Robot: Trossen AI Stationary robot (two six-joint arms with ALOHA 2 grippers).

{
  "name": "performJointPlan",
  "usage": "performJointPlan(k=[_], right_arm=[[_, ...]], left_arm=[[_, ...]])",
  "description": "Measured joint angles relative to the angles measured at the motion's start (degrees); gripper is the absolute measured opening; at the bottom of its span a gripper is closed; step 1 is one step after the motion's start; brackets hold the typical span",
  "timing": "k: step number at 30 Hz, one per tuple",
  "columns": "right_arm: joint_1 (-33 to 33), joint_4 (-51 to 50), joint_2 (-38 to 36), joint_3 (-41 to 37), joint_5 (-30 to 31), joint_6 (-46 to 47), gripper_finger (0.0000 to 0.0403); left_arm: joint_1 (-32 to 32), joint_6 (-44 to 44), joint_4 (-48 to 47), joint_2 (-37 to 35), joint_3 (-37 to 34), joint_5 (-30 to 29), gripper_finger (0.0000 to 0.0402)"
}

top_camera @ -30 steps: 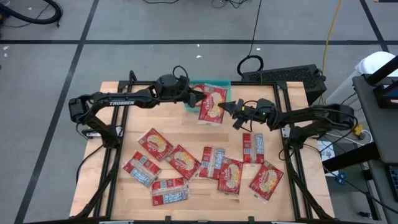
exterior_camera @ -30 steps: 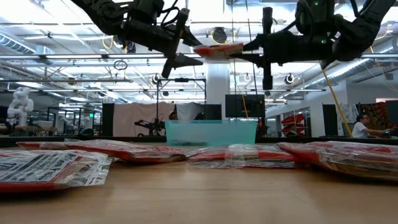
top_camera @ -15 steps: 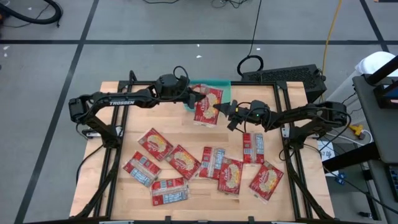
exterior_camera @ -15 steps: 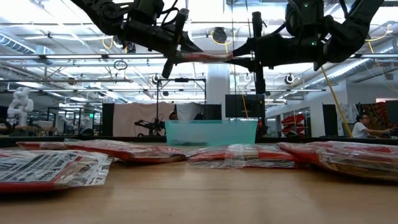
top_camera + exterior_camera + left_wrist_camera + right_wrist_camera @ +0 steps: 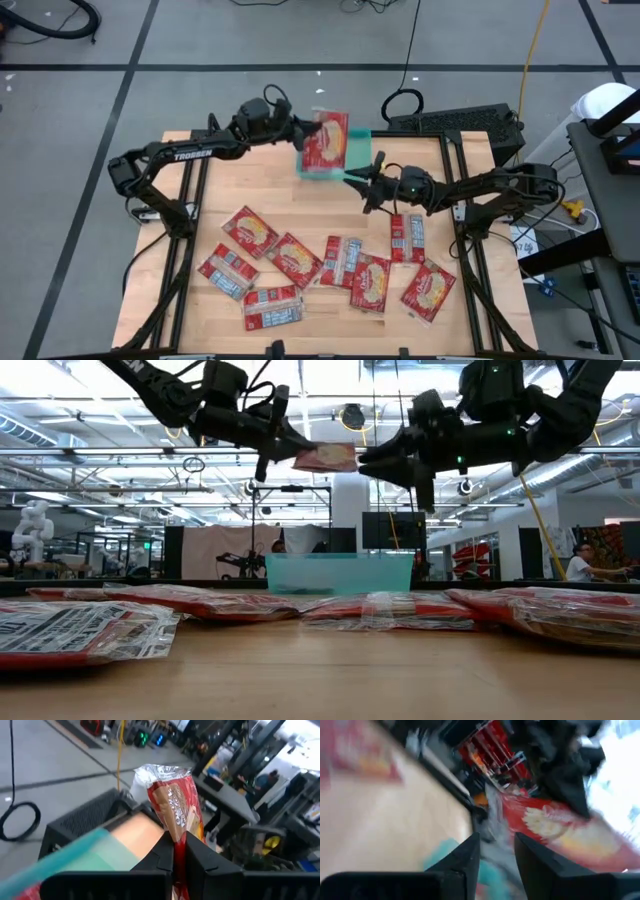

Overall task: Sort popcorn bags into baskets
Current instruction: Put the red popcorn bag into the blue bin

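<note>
High view: left gripper (image 5: 300, 133), fingers clamped on a popcorn bag (image 5: 324, 144), holds it over the teal basket (image 5: 357, 146) at upper centre. Right gripper (image 5: 352, 176) sits just below, fingers apart.

Tray (image 5: 352, 160): at the table's (image 5: 230, 190) far edge, centre. One packet (image 5: 325, 142): held in the air above the tray, in the left gripper (image 5: 300, 133), which reaches in from the left. Right gripper (image 5: 352, 178): just right of the tray, apart from that packet. Other packets (image 5: 330, 262): flat on the table's near half, several overlapping.
</note>
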Motion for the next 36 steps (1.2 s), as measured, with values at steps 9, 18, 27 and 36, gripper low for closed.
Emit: performJointPlan(k=[9,18,27,36], right_arm=[[-1.8,-0.3,-1.3,0.8,1.1,61.8,0.0121],[-2.1,-4.1,-1.3,0.8,1.1,68.1,0.0166],[-5.5,-3.8,-1.4,0.8,1.2,66.3,0.0201],[-7.5,0.0,-1.3,0.8,-3.6,63.7,0.0156]], left_arm=[[-0.6,3.3,2.4,0.0,0.0,-2.1,0.0018],[-4.6,7.3,2.4,0.0,0.0,-7.5,0.0023],[-4.8,7.7,6.8,0.0,-2.2,-8.4,0.0025],[-5.0,8.5,10.0,0.1,-3.3,-8.5,0.0019]])
